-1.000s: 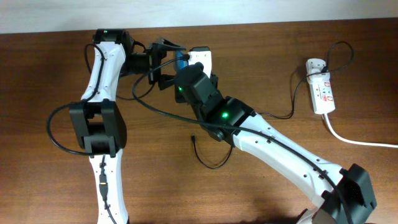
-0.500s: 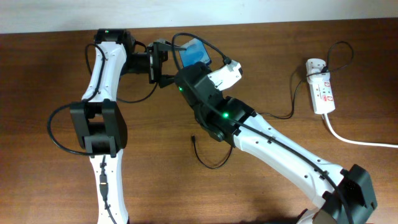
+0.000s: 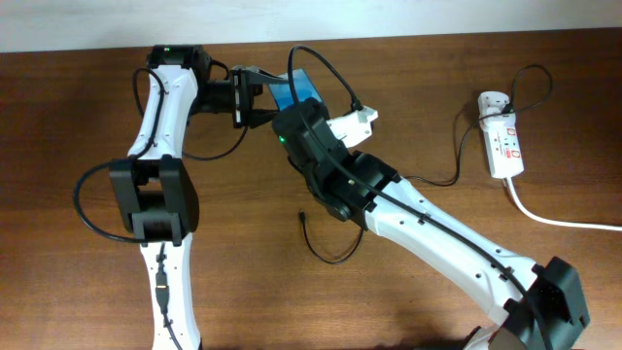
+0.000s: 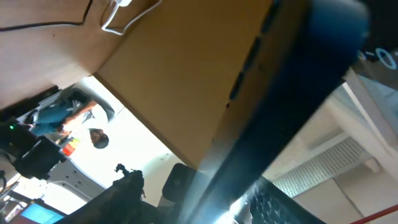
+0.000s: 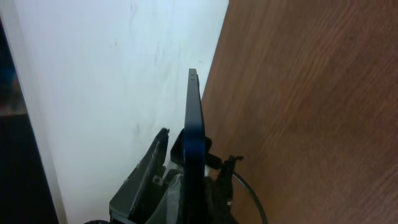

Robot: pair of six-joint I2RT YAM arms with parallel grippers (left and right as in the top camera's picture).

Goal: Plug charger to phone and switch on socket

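The phone (image 3: pixel 299 86), its blue screen lit, is held up off the table at the back, tilted. In the right wrist view it stands edge-on (image 5: pixel 193 118), centred between my right gripper's (image 5: pixel 189 158) fingers, which are shut on its near end. In the overhead view my right gripper (image 3: pixel 307 107) is mostly hidden under its own wrist. My left gripper (image 3: pixel 260 94) is at the phone's left side. Its jaws (image 4: pixel 211 200) stand wide apart, and the phone (image 4: pixel 273 106) slants between them as a dark blur. The charger's plug tip (image 3: pixel 303 216) lies free on the table. Its thin black cable runs right to the white adapter (image 3: pixel 491 100) in the socket (image 3: pixel 505 148).
The thick white cord (image 3: pixel 559 220) runs from the socket off the right edge. The right arm's forearm (image 3: pixel 428 224) crosses the table above the charger cable. A black camera cable (image 3: pixel 330 68) loops over the phone. The wall runs close behind the phone.
My right wrist has rolled, swinging its white camera mount right and down. The phone has turned with it and now shows more of its screen. The left arm has barely moved.
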